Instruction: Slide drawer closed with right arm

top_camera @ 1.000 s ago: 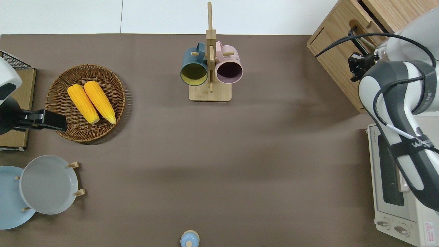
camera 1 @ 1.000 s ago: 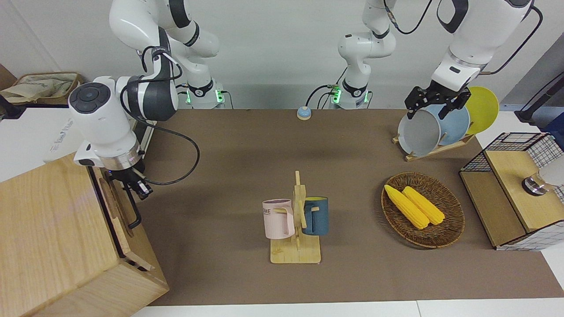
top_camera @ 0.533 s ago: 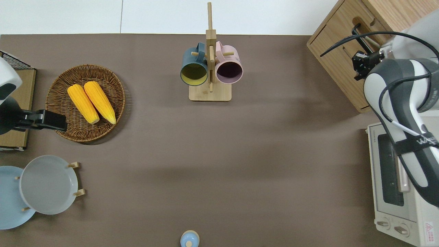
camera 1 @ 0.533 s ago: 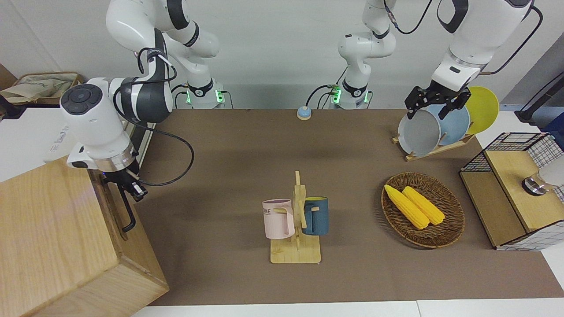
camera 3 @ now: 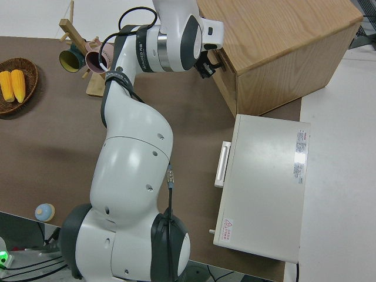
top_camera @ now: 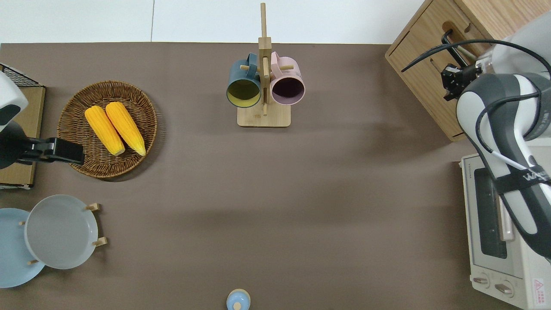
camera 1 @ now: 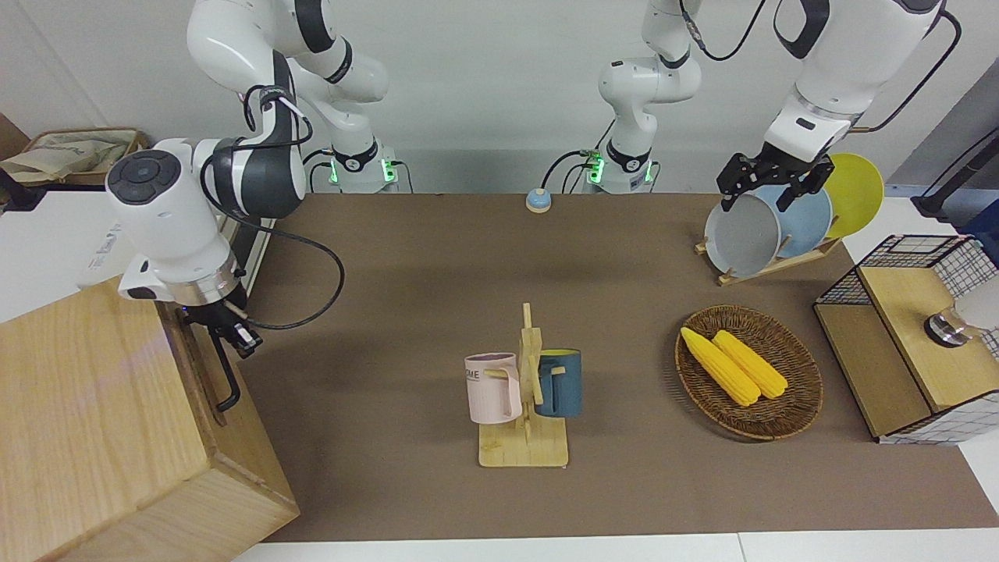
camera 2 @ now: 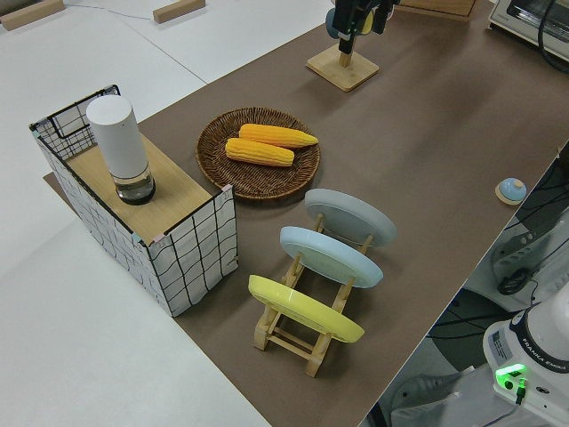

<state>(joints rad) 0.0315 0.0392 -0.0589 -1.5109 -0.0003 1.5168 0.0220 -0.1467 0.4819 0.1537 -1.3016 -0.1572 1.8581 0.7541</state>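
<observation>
The drawer (camera 1: 197, 373) sits pushed in, flush with the front of the pale wood cabinet (camera 1: 94, 421) at the right arm's end of the table. Its black loop handle (camera 1: 227, 384) sticks out from the front and also shows in the overhead view (top_camera: 448, 38). My right gripper (camera 1: 232, 331) is against the drawer front at the end of the handle nearer to the robots. It also shows in the overhead view (top_camera: 452, 80) and in the right side view (camera 3: 208, 67). The left arm is parked, its gripper (camera 1: 773, 186) open.
A white toaster oven (top_camera: 495, 241) stands beside the cabinet, nearer to the robots. A mug rack (camera 1: 524, 390) with two mugs is mid-table. A wicker basket of corn (camera 1: 749, 373), a plate rack (camera 1: 769, 222) and a wire-and-wood box (camera 1: 909, 343) are at the left arm's end.
My right gripper has pushed the drawer front into the cabinet; the drawer stuck out a second ago and is flush now. Little has moved in the last half second.
</observation>
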